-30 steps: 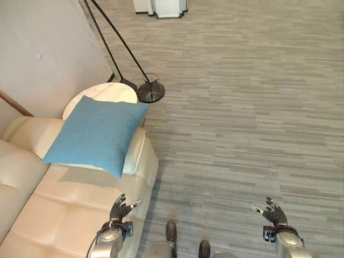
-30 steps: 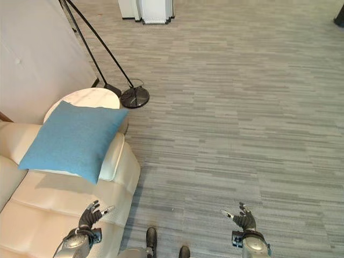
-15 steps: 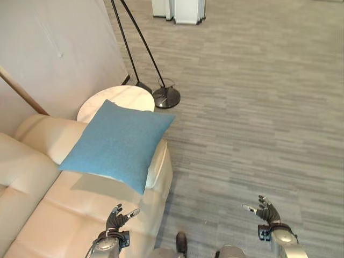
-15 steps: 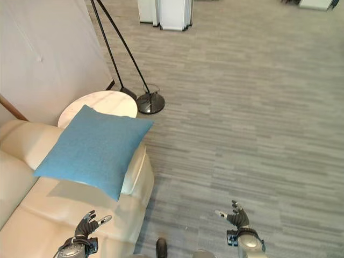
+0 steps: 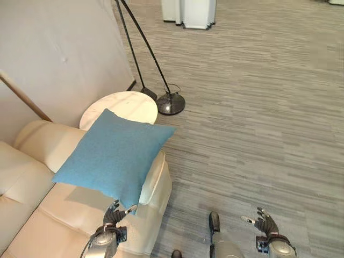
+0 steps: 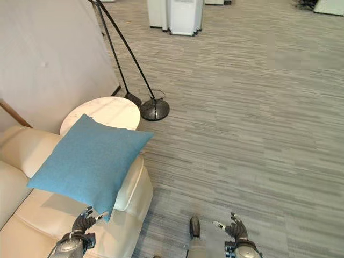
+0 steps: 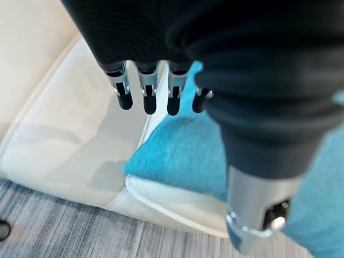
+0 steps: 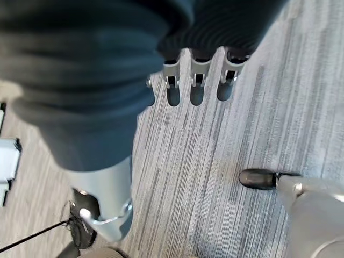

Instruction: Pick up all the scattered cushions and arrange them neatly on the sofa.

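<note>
Blue cushion (image 5: 113, 157) on sofa (image 5: 48, 215) armrest — both hands (left (image 5: 112, 216), right (image 5: 264, 223)) fingers spread, empty.

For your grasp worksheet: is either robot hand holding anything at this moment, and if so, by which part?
Nothing is held. The left hand hangs open just below the blue cushion's lower corner, and the right hand is open over the floor.

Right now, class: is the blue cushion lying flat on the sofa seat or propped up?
Propped up: the blue cushion leans tilted over the sofa armrest, one corner hanging above the seat near the open left hand.
</note>
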Controlling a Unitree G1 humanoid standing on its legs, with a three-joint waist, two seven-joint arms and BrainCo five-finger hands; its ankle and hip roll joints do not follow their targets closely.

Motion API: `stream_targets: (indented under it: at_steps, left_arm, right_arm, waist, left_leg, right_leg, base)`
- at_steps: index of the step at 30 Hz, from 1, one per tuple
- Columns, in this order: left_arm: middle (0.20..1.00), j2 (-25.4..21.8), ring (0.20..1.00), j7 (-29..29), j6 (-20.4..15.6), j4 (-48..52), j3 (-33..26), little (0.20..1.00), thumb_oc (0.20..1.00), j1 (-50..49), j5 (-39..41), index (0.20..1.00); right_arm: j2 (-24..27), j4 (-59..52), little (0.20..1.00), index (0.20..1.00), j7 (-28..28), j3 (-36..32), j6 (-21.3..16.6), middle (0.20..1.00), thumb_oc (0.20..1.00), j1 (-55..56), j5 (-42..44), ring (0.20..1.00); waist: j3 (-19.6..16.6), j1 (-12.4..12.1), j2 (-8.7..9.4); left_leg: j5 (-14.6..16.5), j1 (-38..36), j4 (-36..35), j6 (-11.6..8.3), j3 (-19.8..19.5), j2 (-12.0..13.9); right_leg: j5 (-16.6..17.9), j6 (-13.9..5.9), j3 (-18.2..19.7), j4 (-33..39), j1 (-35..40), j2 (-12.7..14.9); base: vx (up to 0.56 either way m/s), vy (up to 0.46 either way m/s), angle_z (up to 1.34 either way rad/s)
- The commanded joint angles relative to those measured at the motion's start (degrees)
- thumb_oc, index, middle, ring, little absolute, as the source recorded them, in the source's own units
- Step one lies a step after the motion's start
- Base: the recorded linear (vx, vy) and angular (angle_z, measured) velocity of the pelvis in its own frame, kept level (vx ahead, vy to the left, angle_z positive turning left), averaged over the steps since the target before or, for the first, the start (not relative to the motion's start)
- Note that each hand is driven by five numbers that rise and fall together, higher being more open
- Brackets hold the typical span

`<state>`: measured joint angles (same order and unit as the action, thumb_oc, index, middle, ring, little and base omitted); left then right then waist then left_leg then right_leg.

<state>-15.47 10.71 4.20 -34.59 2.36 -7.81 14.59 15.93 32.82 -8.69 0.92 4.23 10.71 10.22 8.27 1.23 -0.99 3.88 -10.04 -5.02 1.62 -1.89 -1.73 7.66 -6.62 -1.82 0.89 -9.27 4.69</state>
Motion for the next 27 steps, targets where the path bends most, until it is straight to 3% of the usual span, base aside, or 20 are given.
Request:
stream_targets:
  at_steps: [1, 3, 4, 5, 8, 11, 13, 15, 18, 20, 24, 26, 27]
  left_arm:
    - [1.0, -2.26, 1.0, -0.6, -1.95, 0.82, 0.16, 1.0, 1.0, 2.12, -0.13, 1.0]
    - [1.0, -2.04, 1.0, -0.81, -1.93, -0.22, 0.13, 1.0, 1.0, 2.44, 1.34, 1.0]
    - [1.0, -2.04, 1.0, -0.8, -1.93, -0.22, 0.12, 1.0, 1.0, 2.46, 1.35, 1.0]
    - [1.0, -1.88, 1.0, -0.36, -2.07, -0.45, -0.12, 1.0, 1.0, 2.39, 2.73, 1.0]
    - [1.0, -2.13, 1.0, 0.02, -1.92, -0.06, 0.05, 1.0, 1.0, 2.56, 4.0, 1.0]
    - [1.0, -2.17, 1.0, -0.21, -1.83, 0.48, 0.48, 1.0, 1.0, 2.41, 3.72, 1.0]
    - [1.0, -2.13, 1.0, -0.48, -1.6, 0.1, 0.67, 1.0, 1.0, 2.28, 3.04, 1.0]
    - [1.0, -1.84, 1.0, -0.44, -1.33, -0.62, 0.81, 1.0, 1.0, 1.94, 2.05, 1.0]
    - [1.0, -1.94, 1.0, -0.17, -0.65, -1.66, 0.07, 1.0, 1.0, 1.74, 0.81, 1.0]
    - [1.0, -1.71, 1.0, -0.35, -0.59, -1.43, -0.75, 1.0, 1.0, 0.64, 1.34, 1.0]
    - [1.0, -1.61, 1.0, 0.15, -0.26, -2.74, -1.4, 1.0, 1.0, 0.3, 1.24, 1.0]
    - [1.0, -1.84, 1.0, 0.84, -0.51, -2.49, -1.67, 1.0, 1.0, 0.29, 1.74, 1.0]
    - [1.0, -1.85, 1.0, 0.84, -0.5, -2.48, -1.68, 1.0, 1.0, 0.28, 1.75, 1.0]
  right_arm:
    - [2.47, -3.18, 1.0, 1.0, -0.36, -2.73, -1.85, 1.0, 1.0, -2.06, 1.71, 1.0]
    - [3.53, -2.16, 1.0, 1.0, -0.3, -2.34, -2.08, 1.0, 1.0, -2.49, 2.65, 1.0]
    - [3.54, -2.12, 1.0, 1.0, -0.3, -2.33, -2.11, 1.0, 1.0, -2.54, 2.66, 1.0]
    - [3.96, -2.46, 1.0, 1.0, -0.15, -1.96, -2.31, 1.0, 1.0, -3.08, 3.46, 1.0]
    - [4.7, -2.5, 1.0, 1.0, -0.34, -1.45, -2.04, 1.0, 1.0, -3.43, 3.3, 1.0]
    - [4.96, -2.64, 1.0, 1.0, -0.66, -1.48, -1.21, 1.0, 1.0, -3.48, 3.02, 1.0]
    - [4.8, -2.98, 1.0, 1.0, -0.8, -1.61, -1.26, 1.0, 1.0, -3.54, 3.13, 1.0]
    - [4.35, -2.95, 1.0, 1.0, -0.94, -0.79, -1.5, 1.0, 1.0, -3.65, 2.61, 1.0]
    - [4.12, -3.31, 1.0, 1.0, -1.12, 0.45, -1.52, 1.0, 1.0, -4.39, 1.15, 1.0]
    - [3.87, -4.24, 1.0, 1.0, -0.51, 1.15, -1.13, 1.0, 1.0, -4.29, -0.04, 1.0]
    - [2.4, -4.83, 1.0, 1.0, 0.26, 2.17, -0.97, 1.0, 1.0, -4.43, -1.91, 1.0]
    - [1.6, -5.63, 1.0, 1.0, 0.86, 2.84, -1.18, 1.0, 1.0, -4.54, -2.5, 1.0]
    - [1.59, -5.62, 1.0, 1.0, 0.86, 2.85, -1.18, 1.0, 1.0, -4.54, -2.5, 1.0]
  waist:
    - [0.22, 0.06, 0.04]
    - [0.55, -0.44, 0.44]
    - [0.57, -0.25, 0.43]
    - [1.69, -1.08, 0.83]
    - [4.02, -2.41, 1.51]
    - [4.21, -2.72, 1.9]
    - [3.74, -2.65, 2.03]
    - [2.91, -2.5, 1.23]
    - [2.34, -2.27, 0.9]
    - [1.15, -2.68, 1.14]
    - [-0.02, -2.83, 2.7]
    - [0.87, -2.55, 3.22]
    - [0.87, -2.56, 3.28]
  left_leg:
    - [2.81, -1.08, 3.57, -1.68, -0.71, 1.89]
    - [-0.55, 2.51, 14.2, -2.85, -2.46, 2.83]
    - [-0.38, 2.75, 14.6, -2.86, -2.65, 2.81]
    - [-3.52, 7.5, 25.21, -2.64, -3.47, 1.89]
    - [-4.02, 14.72, 36.02, -1.83, 0.3, 2.23]
    - [-0.67, 18.66, 31.3, -1.66, 3.02, 0.98]
    - [0.84, 19.15, 22.35, -1.32, 5.09, -0.04]
    - [-5.39, 19.04, 8.85, -2.15, 6.94, -0.83]
    - [-8.65, 19.91, 0.18, -3.88, 13.05, -0.35]
    - [-8.46, 18.16, 0.02, -3.01, 12.82, -0.48]
    - [-6.45, 14.53, 0.02, -1.18, 12.49, -2.05]
    - [-3.82, 11.07, 0.02, 1.01, 12.22, -2.64]
    - [-3.79, 11.07, 0.02, 1.05, 12.24, -2.72]
  right_leg:
    - [-5.58, -0.14, 1.21, -1.76, 2.8, -2.14]
    - [-8.2, 2.22, -0.77, -2.6, 5.88, -2.92]
    - [-8.21, 2.22, -0.95, -2.59, 5.9, -2.89]
    - [-9.06, 3.31, -2.18, -2.01, 8.48, -3.06]
    - [-11.36, 4.93, -5.06, -1.82, 11.37, -3.12]
    - [-12.85, 4.99, -8.79, -0.23, 13.67, -2.22]
    - [-13.49, 4.44, -11.15, 1.1, 14.94, -2.01]
    - [-14.05, 4.16, -13.88, 2.25, 16.7, -3.07]
    - [-15.76, 3.94, -15.49, 2.36, 18.58, -4.36]
    - [-17.32, 3.37, -16.23, 1.46, 19.99, -4.18]
    - [-18.5, 1.03, -17.37, -11.06, 17.74, -0.45]
    - [-14.79, -1.18, -16.87, -25.66, 12.1, 3.46]
    - [-14.88, -1.24, -16.82, -25.86, 12.01, 3.58]
  base:
    - [0.39, -0.36, 0.44]
    - [0.4, -0.39, 0.59]
    - [0.26, -0.273, 0.75]
    - [0.22, -0.276, 0.72]
    - [0.2, -0.292, 0.41]
    - [0.18, -0.139, 0.74]
    - [0.24, -0.056, 0.85]
    - [0.3, -0.011, 0.99]
    - [0.29, 0.03, 0.88]
    - [0.46, 0.146, 0.39]
    - [0.38, 0.165, 0.18]
    - [0.28, 0.21, 0.01]
    - [0.19, 0.149, 0.06]
